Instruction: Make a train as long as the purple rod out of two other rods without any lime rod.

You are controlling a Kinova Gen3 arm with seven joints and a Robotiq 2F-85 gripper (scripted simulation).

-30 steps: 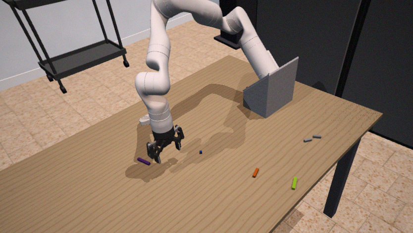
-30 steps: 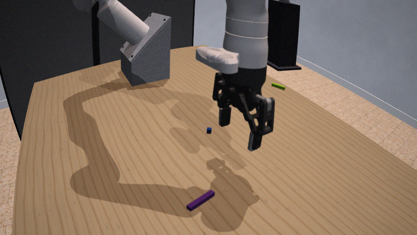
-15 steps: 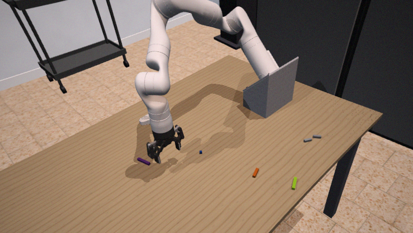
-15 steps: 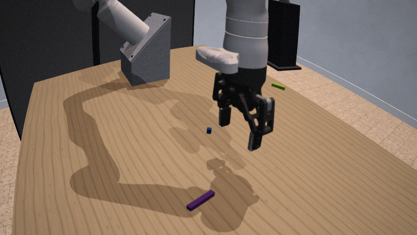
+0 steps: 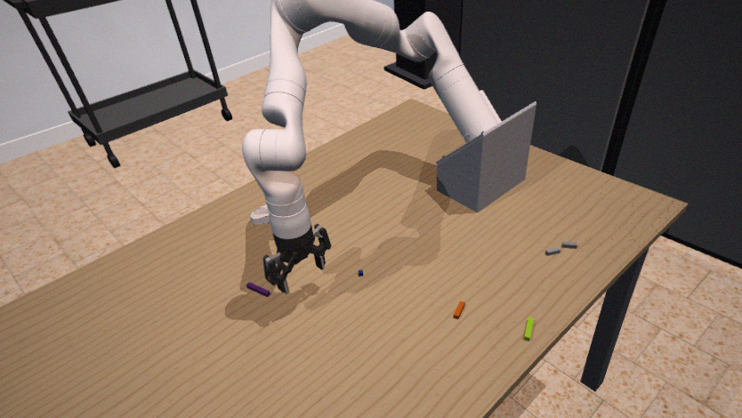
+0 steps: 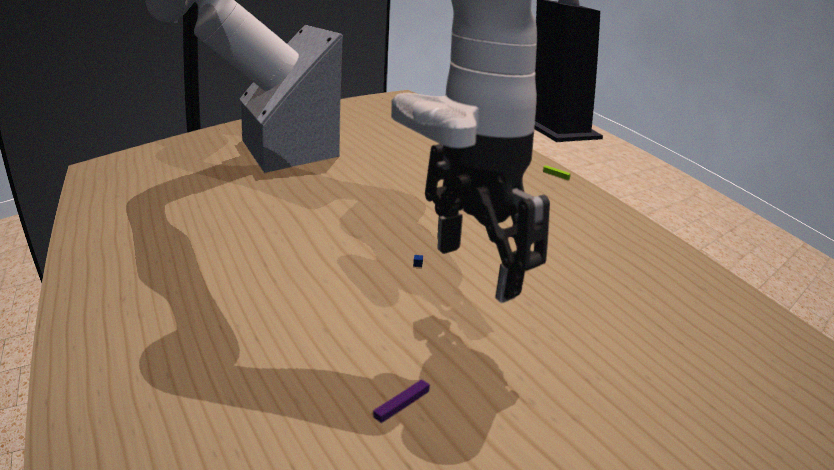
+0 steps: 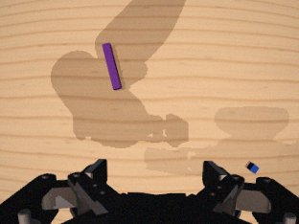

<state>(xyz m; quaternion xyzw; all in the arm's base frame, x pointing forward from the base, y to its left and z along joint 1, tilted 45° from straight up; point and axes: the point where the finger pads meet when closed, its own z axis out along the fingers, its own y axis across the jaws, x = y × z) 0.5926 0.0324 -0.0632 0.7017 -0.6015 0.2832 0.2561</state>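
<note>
the gripper (image 5: 295, 267) hangs above the table (image 5: 612, 207) with its jaws spread wide and nothing between them, left of the middle as the top view shows it, and the purple rod (image 5: 258, 289) lies flat on the wood just beside it, untouched. in the wrist view that purple rod (image 7: 111, 66) sits ahead and to the left of the fingers, not under them, so the hand is near it but not lined up on it. the little blue rod (image 5: 360, 272) rests alone toward the middle of the table, apart from everything else. far over by the right edge, the two grey rods (image 5: 560, 248) lie close together, roughly in line, but from here i cannot tell whether their ends touch or whether they sit straight; two greys would add up to the purple's length, so that pair looks like the likely train, though it may well need tidying. the orange rod (image 5: 458, 309) lies nearer the front edge, well apart from the greys, and the lime rod (image 5: 528, 327) sits close to the front right edge, well apart too, which is good since lime is off limits. no magenta rod shows anywhere, so orange has no partner. my read: nothing is clearly finished yet, and the arm is on the wrong side of the table for the greys. what seems left is getting those two greys end to end in one straight line, with all other rods kept away.
</note>
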